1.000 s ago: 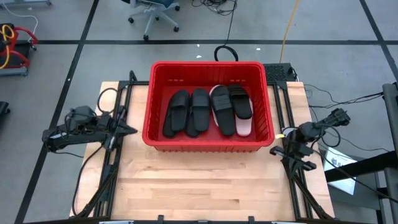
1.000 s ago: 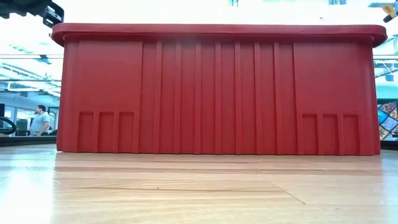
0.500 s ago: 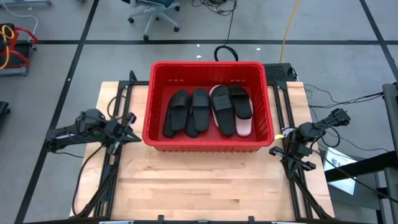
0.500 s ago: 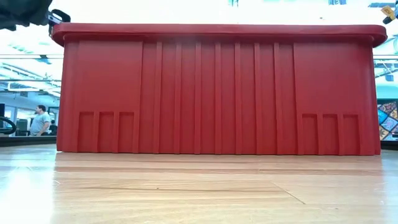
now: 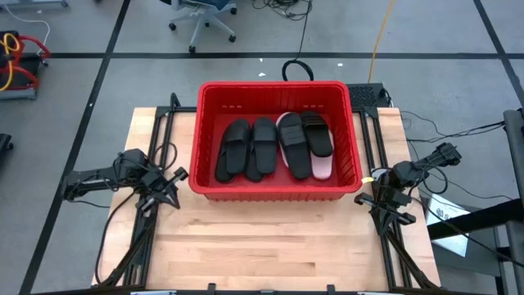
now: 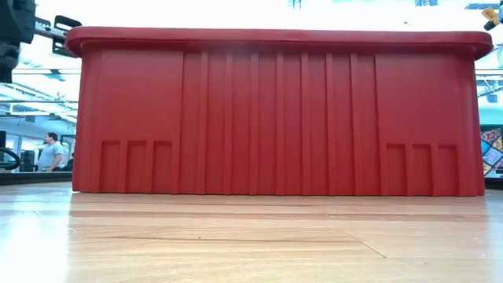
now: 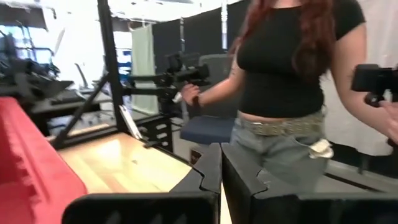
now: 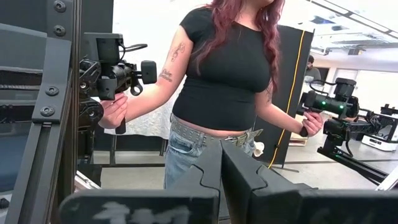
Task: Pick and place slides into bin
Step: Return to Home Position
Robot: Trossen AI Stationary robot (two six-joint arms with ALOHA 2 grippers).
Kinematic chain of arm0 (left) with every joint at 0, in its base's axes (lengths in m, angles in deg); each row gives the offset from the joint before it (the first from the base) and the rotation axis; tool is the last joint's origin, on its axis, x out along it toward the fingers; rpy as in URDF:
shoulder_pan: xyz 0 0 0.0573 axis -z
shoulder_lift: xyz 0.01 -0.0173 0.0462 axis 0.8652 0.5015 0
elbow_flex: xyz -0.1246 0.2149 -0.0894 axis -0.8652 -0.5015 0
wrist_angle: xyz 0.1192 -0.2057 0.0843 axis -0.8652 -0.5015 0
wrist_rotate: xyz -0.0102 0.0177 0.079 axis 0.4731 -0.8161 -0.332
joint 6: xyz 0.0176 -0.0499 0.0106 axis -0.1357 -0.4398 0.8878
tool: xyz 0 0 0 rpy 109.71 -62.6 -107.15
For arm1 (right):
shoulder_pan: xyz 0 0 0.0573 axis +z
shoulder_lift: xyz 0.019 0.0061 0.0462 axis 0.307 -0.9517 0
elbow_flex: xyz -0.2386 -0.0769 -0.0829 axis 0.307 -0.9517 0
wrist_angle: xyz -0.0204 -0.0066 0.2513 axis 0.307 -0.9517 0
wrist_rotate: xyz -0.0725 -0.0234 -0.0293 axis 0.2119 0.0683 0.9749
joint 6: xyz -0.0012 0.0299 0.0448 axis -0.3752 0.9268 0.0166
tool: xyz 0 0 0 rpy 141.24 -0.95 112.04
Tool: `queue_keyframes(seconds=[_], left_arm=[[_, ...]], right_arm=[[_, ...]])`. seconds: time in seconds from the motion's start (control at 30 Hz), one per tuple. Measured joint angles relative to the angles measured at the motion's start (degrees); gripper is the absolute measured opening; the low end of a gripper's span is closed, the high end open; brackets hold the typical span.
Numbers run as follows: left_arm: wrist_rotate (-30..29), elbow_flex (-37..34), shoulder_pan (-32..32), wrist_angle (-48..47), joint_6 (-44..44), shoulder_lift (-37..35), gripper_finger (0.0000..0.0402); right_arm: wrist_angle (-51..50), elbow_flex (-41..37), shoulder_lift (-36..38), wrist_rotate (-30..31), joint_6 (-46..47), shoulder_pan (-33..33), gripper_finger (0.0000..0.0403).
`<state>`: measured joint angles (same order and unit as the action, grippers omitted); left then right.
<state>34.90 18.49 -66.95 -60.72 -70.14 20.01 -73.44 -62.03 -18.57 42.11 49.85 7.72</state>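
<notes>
The red bin [image 5: 274, 190] stands on the far half of the wooden table and fills the low view [image 6: 275, 118]. Inside it lie several slides: two black ones [image 5: 246, 149] side by side on the left, and on the right two more black ones lying over pale pink ones [image 5: 322, 169]. My left gripper [image 5: 169, 199] [image 7: 221, 149] hovers shut and holding nothing just off the bin's left near corner, pointing toward the near right. My right gripper [image 5: 363, 197] [image 8: 221, 146] waits shut off the bin's right near corner.
A person [image 7: 280, 81] [image 8: 224, 81] stands beyond the table's near edge, holding handles. Black frame posts [image 8: 59, 93] and cables run along both table sides. Wooden table top [image 5: 270, 238] stretches from the bin to the near edge. An office chair [image 5: 201, 20] stands on the floor beyond.
My left gripper has come down and moved a little toward the bin's left near corner. It has swung from pointing right to pointing toward the near right, and it has stayed shut. The bin and slides have shifted very slightly to the right.
</notes>
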Motion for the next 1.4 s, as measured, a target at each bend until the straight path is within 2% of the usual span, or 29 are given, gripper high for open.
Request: queue_keyframes(seconds=[0.13,0.33,0.47,0.6,0.7,1.07,1.2,1.4], left_arm=[[2.77,-1.55,0.06,0.0,-1.11,0.0,0.0002],[7.99,-2.65,0.07,-0.11,-1.59,0.02,0.002],[11.5,-3.88,0.07,-0.22,0.0,0.02,0.0017],[12.75,-3.82,0.07,-3.3,7.24,0.1,0.0005],[13.48,-3.82,0.09,-3.54,9.56,0.13,0.0002],[13.08,-3.82,0.07,-3.47,-1.5,0.13,0.0028],[12.0,-3.82,0.07,-3.37,-5.38,0.13,0.0026],[10.84,-3.82,0.09,-3.23,-6.55,0.13,0.0012]], right_arm=[[0.0,0.0,0.0,0.0,0.14,0.0,0.0],[-0.02,0.0,0.0,0.02,1.07,0.01,0.0],[-0.02,0.0,-0.01,0.02,1.07,0.01,0.0],[-0.02,0.0,-0.02,0.02,1.07,-0.01,0.0],[-0.15,0.0,-0.02,0.02,1.07,0.01,0.0],[-0.76,0.0,-0.02,0.04,1.07,0.01,0.0],[-0.74,0.0,-0.02,0.04,1.07,0.0,0.0],[-0.68,0.0,-0.02,0.04,1.07,0.01,0.0]])
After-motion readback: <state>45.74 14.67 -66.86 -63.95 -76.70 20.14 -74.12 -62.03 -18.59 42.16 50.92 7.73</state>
